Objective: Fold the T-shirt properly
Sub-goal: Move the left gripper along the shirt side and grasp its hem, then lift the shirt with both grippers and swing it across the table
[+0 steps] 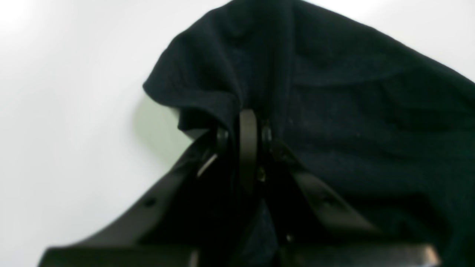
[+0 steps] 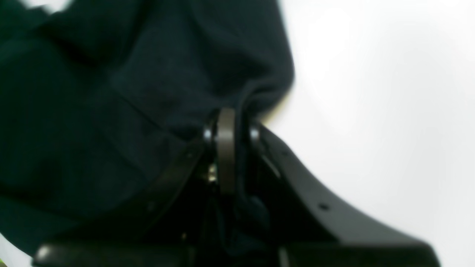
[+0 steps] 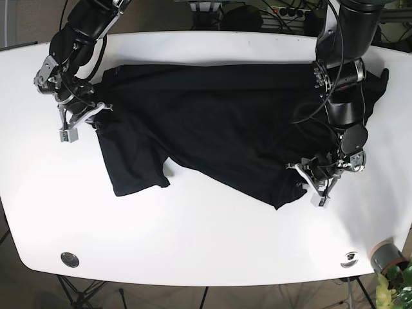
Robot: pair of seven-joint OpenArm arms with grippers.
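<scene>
Base view: a black T-shirt [image 3: 212,122] is spread unevenly across the white table [image 3: 193,238], with one sleeve lying toward the near edge. The left gripper [image 3: 309,179] is clenched on the shirt's fabric at the side near the hem, and the right gripper [image 3: 90,114] is clenched on fabric at the opposite side. In both wrist views, dark cloth is seen pinched between closed jaws and bunched above the fingers.
</scene>
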